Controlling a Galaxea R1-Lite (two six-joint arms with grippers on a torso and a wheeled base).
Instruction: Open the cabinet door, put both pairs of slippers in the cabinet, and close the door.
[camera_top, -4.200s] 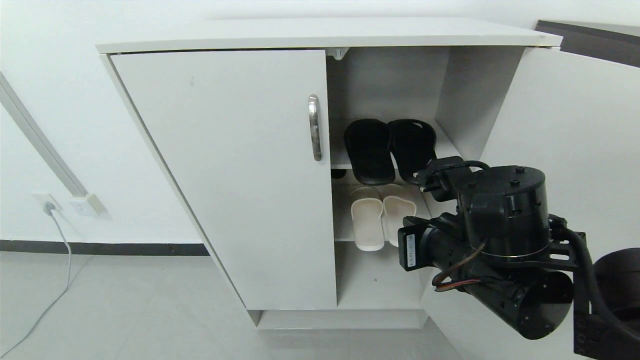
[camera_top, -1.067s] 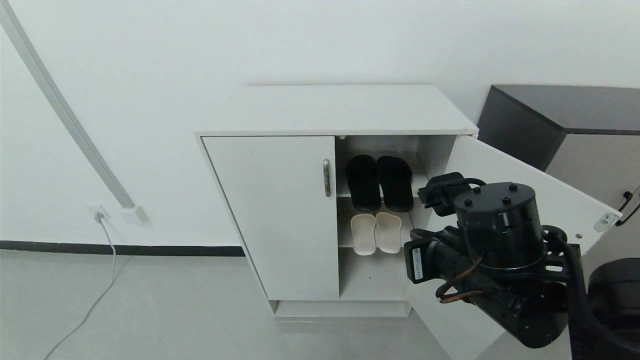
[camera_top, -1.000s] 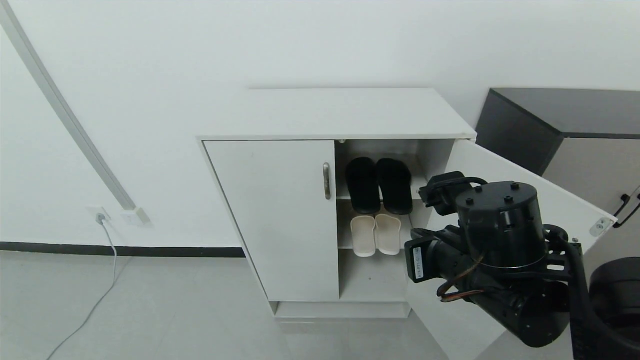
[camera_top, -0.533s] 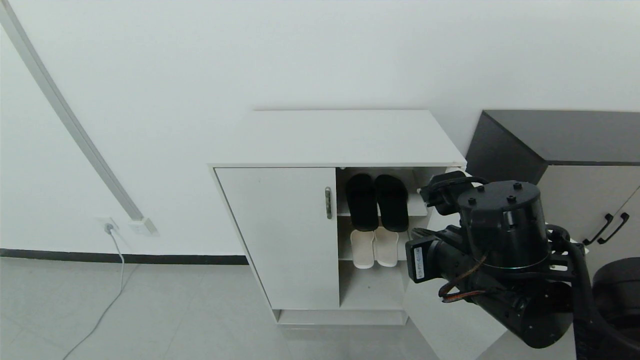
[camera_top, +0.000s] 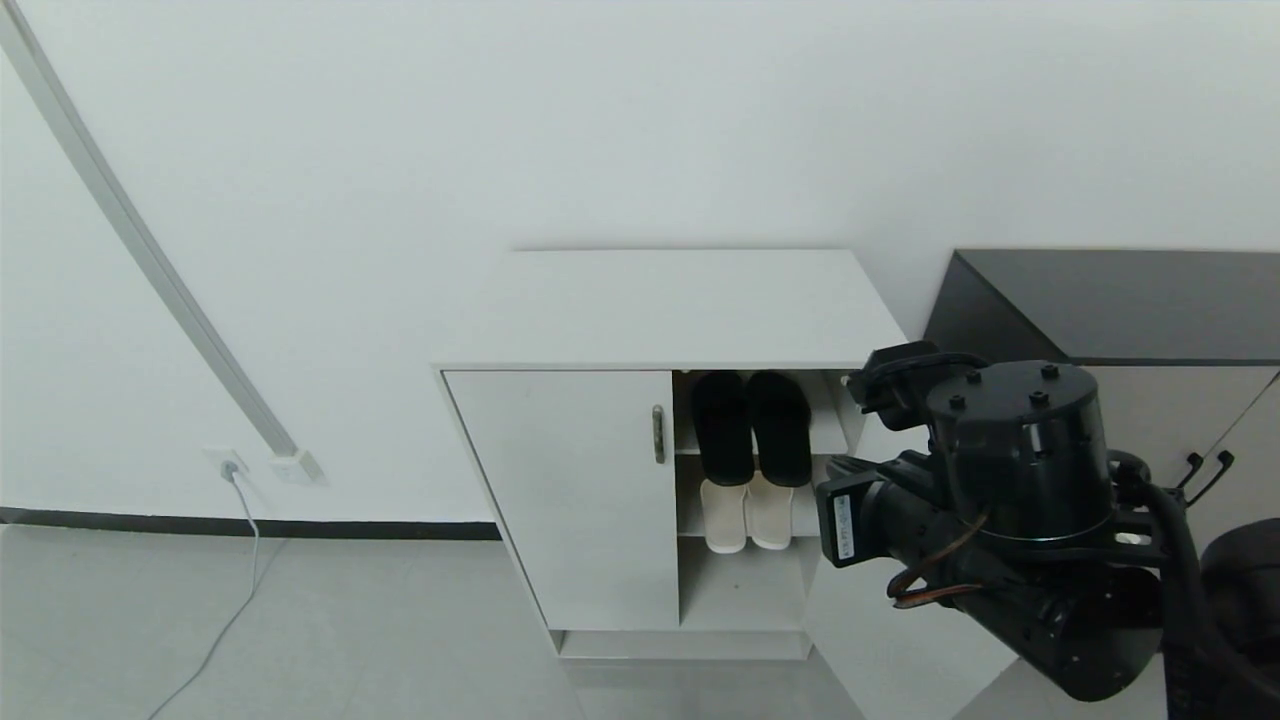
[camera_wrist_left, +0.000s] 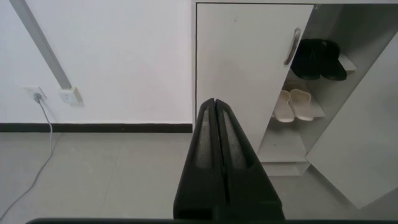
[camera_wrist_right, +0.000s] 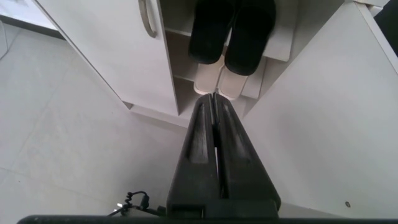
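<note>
The white cabinet (camera_top: 680, 310) stands against the wall, its left door (camera_top: 570, 490) closed and the right half uncovered. Black slippers (camera_top: 751, 425) lie on the upper shelf, with white slippers (camera_top: 745, 515) on the shelf below. The open right door (camera_wrist_right: 317, 124) swings out beside my right gripper (camera_wrist_right: 215, 96), which is shut and empty, a short way in front of the shelves. My left gripper (camera_wrist_left: 214, 101) is also shut and empty, well back from the left door (camera_wrist_left: 249, 62). The left wrist view also takes in the black slippers (camera_wrist_left: 320, 59) and white slippers (camera_wrist_left: 297, 104).
My right arm (camera_top: 1000, 500) hides much of the open door in the head view. A dark cabinet (camera_top: 1100, 300) stands to the right of the white one. A wall socket with a cable (camera_top: 232, 466) is at the left, above bare grey floor (camera_top: 300, 640).
The head view has pulled back from the cabinet, which now looks smaller and farther off. Both pairs of slippers stay on their shelves and the right door remains open.
</note>
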